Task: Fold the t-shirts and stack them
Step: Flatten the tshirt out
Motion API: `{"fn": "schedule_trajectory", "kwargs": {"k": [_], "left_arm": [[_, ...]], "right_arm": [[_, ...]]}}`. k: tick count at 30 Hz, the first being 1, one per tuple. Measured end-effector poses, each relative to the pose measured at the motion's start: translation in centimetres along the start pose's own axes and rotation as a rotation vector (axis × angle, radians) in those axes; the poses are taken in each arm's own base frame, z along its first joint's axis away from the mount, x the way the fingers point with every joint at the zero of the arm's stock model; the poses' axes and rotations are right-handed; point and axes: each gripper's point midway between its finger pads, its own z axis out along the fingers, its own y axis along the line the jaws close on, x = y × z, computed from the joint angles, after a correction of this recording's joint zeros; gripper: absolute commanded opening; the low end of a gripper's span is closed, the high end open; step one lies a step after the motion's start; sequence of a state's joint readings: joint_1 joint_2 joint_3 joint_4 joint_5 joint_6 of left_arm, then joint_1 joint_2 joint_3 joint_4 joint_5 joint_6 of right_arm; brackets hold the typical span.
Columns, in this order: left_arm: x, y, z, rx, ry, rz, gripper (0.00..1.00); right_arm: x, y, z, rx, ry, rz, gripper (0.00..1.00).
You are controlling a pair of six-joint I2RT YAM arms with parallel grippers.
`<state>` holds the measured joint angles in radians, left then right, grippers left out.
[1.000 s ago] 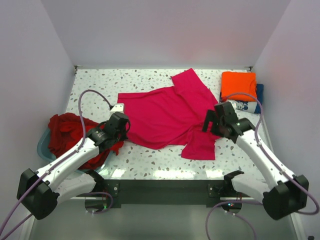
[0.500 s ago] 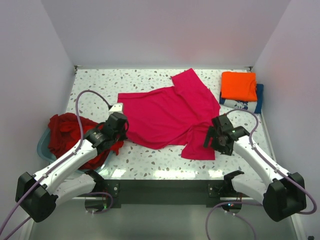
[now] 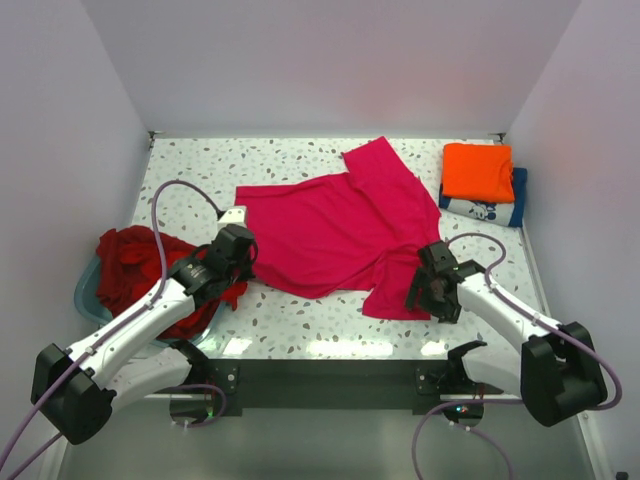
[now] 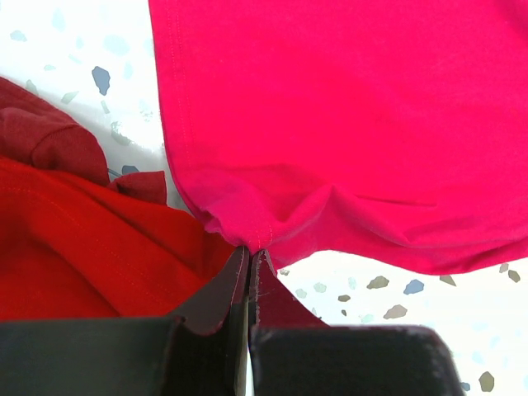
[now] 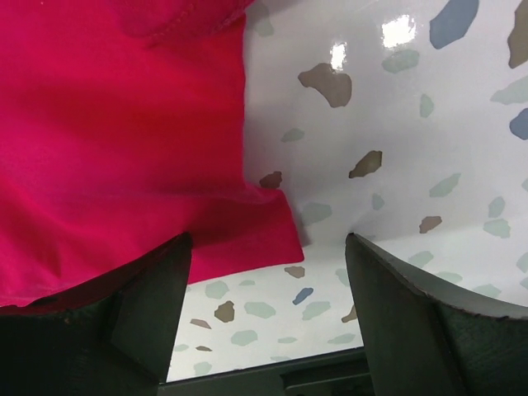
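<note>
A magenta-pink t-shirt (image 3: 335,230) lies spread, loosely and with some wrinkles, across the middle of a speckled terrazzo table (image 3: 200,170). At the far right, right beside it, a folded orange t-shirt (image 3: 477,171) sits on top of a folded navy blue t-shirt (image 3: 490,210) with white print. At the left edge, dark red t-shirts (image 3: 135,270) are heaped in a pale blue tub (image 3: 85,290).

The left gripper (image 4: 250,256) is at the shirt's near left corner. Its fingers are pressed together, pinching a small bunch of the pink hem between their tips. The right gripper (image 5: 266,243) hangs low over the shirt's near right corner. Its fingers (image 5: 148,305) are spread wide, one over the pink cloth and one over bare table, and the corner of the fabric lies between them, not gripped.

This looks like the start of folding the pink shirt: one near corner is secured and the other is being lined up. The next move seems to call for the right fingers to drop onto that corner and close on it. Both arms could then lift the near edge together and carry it over the shirt. The cloth is thin and limp, so a shallow pinch may slip off.
</note>
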<state>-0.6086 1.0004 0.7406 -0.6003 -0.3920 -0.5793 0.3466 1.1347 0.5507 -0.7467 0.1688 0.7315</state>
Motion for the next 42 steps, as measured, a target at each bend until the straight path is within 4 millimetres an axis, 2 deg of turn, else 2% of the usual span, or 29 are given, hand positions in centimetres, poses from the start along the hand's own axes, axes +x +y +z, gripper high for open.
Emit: {"fn": "schedule_trajectory", "kwargs": {"k": [4, 9, 15, 16, 19, 22, 25, 29, 32, 42], "left_arm": [[0.0, 0.0, 0.0, -0.001, 0.002, 0.001, 0.0], [0.1, 0.0, 0.1, -0.003, 0.005, 0.002, 0.0], [0.1, 0.0, 0.1, -0.003, 0.007, 0.003, 0.0], [0.1, 0.0, 0.1, -0.003, 0.007, 0.003, 0.0], [0.1, 0.0, 0.1, -0.003, 0.007, 0.003, 0.0], [0.2, 0.0, 0.1, -0.004, 0.008, 0.003, 0.0], [0.2, 0.1, 0.1, -0.004, 0.01, 0.005, 0.0], [0.4, 0.0, -0.3, 0.007, 0.017, 0.005, 0.0], [0.3, -0.2, -0.7, 0.03, 0.015, -0.001, 0.0], [-0.3, -0.5, -3.3, 0.091, 0.012, -0.016, 0.0]], "right_arm": [[-0.2, 0.5, 0.4, -0.012, -0.001, 0.01, 0.73], [-0.2, 0.6, 0.4, -0.015, -0.008, 0.01, 0.56], [-0.2, 0.6, 0.4, -0.022, -0.014, 0.02, 0.27], [-0.2, 0.7, 0.4, -0.025, -0.016, 0.025, 0.16], [-0.2, 0.8, 0.2, -0.033, -0.02, 0.033, 0.0], [-0.4, 0.9, -0.6, -0.048, -0.039, 0.038, 0.0], [-1.6, 1.1, -2.6, -0.065, -0.077, 0.043, 0.0], [-4.7, 1.8, -6.9, -0.105, -0.19, 0.061, 0.0], [-6.2, 1.5, -9.8, -0.122, -0.263, 0.075, 0.0], [-6.4, -1.9, -15.9, -0.096, -0.366, 0.093, 0.0]]}}
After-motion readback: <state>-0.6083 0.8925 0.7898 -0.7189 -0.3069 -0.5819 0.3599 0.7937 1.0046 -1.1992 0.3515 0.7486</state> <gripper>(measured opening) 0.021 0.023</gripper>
